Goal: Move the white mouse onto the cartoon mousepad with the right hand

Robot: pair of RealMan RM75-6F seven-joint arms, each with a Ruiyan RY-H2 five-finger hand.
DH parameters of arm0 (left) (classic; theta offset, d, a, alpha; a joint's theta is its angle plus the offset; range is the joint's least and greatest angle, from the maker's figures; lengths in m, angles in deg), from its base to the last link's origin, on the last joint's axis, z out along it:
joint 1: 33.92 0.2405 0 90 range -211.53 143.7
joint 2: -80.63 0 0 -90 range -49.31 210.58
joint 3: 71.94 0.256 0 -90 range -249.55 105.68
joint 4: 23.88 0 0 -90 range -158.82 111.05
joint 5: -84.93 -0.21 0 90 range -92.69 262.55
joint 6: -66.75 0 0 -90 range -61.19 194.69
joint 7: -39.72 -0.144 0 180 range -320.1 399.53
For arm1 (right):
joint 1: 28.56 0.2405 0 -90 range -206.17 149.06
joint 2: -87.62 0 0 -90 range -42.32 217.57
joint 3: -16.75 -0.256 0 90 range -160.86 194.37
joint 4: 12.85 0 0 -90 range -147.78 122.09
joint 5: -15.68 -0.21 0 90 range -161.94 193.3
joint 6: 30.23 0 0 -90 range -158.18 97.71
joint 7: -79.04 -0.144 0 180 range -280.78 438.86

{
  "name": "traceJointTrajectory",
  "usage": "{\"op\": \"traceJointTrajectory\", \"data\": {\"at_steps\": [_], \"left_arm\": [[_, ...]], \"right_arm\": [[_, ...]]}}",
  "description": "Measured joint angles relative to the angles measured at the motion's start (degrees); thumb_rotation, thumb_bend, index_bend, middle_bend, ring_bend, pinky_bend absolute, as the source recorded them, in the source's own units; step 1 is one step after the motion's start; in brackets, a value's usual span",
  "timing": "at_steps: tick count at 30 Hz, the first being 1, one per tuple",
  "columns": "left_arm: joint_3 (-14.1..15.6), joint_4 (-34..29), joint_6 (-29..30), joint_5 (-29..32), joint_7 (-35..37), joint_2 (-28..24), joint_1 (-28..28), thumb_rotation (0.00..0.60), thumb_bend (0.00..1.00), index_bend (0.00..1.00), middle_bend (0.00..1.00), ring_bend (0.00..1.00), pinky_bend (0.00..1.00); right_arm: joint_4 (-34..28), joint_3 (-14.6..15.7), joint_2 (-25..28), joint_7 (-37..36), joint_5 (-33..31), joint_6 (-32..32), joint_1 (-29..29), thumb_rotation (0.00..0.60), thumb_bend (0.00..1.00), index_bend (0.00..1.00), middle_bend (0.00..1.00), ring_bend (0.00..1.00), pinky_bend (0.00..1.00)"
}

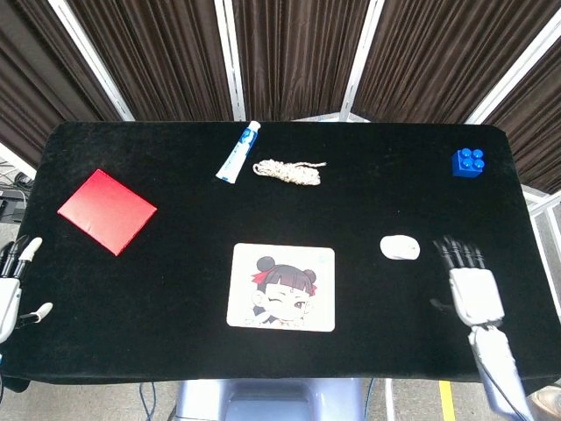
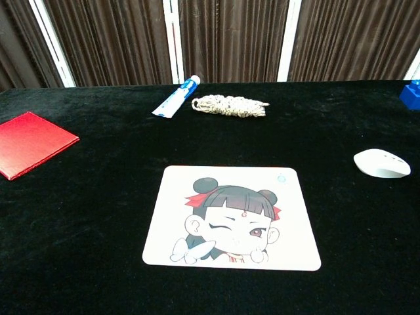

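White-shelled right hand [image 1: 474, 292] lay palm-down over the black cloth table [image 1: 175, 263] at its near right edge, dark fingers [image 1: 458, 254] straight, slightly apart, holding nothing, pointing toward the far side. Left hand [image 1: 10, 289] sat at the near left edge, partly out of frame; its fingers were spread and it held nothing. Just left of the right fingertips, not touching them, rested the white mouse [image 1: 400, 247], smooth, low, oval, on bare cloth. Further left of the fingers lay the cartoon mousepad [image 1: 282, 287], flat, rounded corners, printed with a winking girl's face. Well beyond the fingertips: blue studded block [image 1: 470, 162]. Far left of them: red flat square [image 1: 107, 210], a coiled pale rope [image 1: 287, 170], a white-and-blue tube [image 1: 238, 152].
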Motion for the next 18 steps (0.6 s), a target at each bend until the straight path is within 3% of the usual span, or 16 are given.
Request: {"op": "traceJointTrajectory", "data": {"at_steps": [6, 10, 18], "left_arm": [[-0.05, 0.21, -0.49, 0.33, -0.09, 0.16, -0.24, 0.6, 0.12, 0.0, 0.0, 0.0, 0.0], [-0.08, 0.4, -0.57, 0.4, -0.12, 0.29, -0.31, 0.6, 0.12, 0.0, 0.0, 0.0, 0.0], [0.01, 0.77, -1.3, 0.68, -0.17, 0.53, -0.55, 0.6, 0.12, 0.0, 0.0, 0.0, 0.0]], "right_arm": [[2.63, -2.95, -5.8, 6.55, -8.37, -4.25, 5.02, 0.6, 0.06, 0.0, 0.0, 0.0, 0.0], [5.28, -4.35, -8.76, 8.96, -12.48, -5.94, 7.59, 0.6, 0.08, 0.07, 0.0, 0.0, 0.0], [9.33, -5.77, -11.74, 9.97, -16.11, -7.74, 10.48, 0.6, 0.11, 0.15, 0.0, 0.0, 0.0]]}}
